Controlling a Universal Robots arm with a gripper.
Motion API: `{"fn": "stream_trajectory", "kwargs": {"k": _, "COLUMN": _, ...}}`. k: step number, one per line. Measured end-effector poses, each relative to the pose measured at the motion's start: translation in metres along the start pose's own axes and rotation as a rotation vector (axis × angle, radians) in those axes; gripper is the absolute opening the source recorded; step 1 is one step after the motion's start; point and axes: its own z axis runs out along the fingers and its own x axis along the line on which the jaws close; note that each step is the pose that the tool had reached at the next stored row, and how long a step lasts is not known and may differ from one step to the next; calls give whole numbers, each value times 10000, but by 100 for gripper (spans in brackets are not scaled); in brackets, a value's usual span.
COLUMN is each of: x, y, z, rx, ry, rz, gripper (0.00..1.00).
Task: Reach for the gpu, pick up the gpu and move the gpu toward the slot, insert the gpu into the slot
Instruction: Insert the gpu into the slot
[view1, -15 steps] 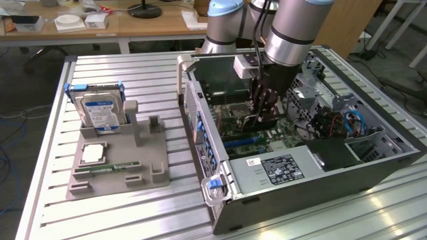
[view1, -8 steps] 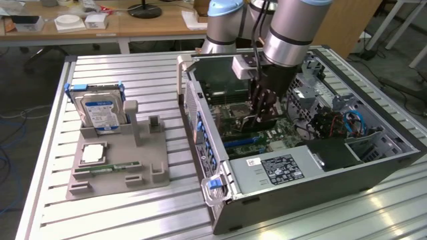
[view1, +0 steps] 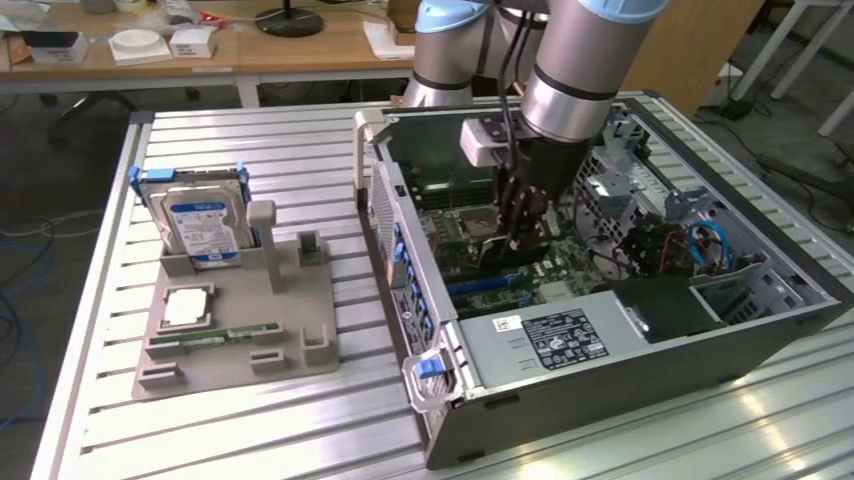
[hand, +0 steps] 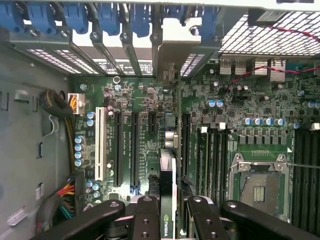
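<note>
**A:** What stands at the exterior view's left?

**B:** A grey holder (view1: 234, 330) on the slatted metal counter (view1: 267, 140); at its far end a blue-labelled hard drive (view1: 200, 225) stands upright; nearer lies a square processor chip (view1: 184, 305), and nearer again a small green memory stick (view1: 214, 338), flat.

**A:** And right of that?

**B:** The open computer case (view1: 601, 400), lying on its side on the counter with the motherboard (view1: 441, 200) facing up; the arm (view1: 574, 70) comes down into it from the far side.

**A:** The pincer?

**B:** The pincer (view1: 523, 235) sits low inside the case, over the middle of the motherboard; in the wrist view its black fingers (hand: 145, 220) are clamped on the gpu (hand: 167, 190), one on each face.

**A:** How does the gpu lie?

**B:** Edge-on to the wrist camera, thin and dark, with a green logo on its edge; it runs parallel to the long black slots (hand: 135, 150) and the white slot (hand: 100, 145), between them and the processor socket (hand: 260, 187); whether its edge toward the board sits in a slot, I cannot tell.

**A:** Further right?

**B:** A grey power supply (view1: 561, 335) with a black label, in the near part of the case; at the exterior view's right, blue cables (view1: 707, 240) loop inside the case.
</note>
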Motion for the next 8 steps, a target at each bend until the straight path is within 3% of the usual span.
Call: {"fn": "stream_trajectory", "kwargs": {"k": 8, "x": 0, "y": 3, "z": 32, "rx": 0, "ry": 0, "rz": 1, "gripper": 26}}
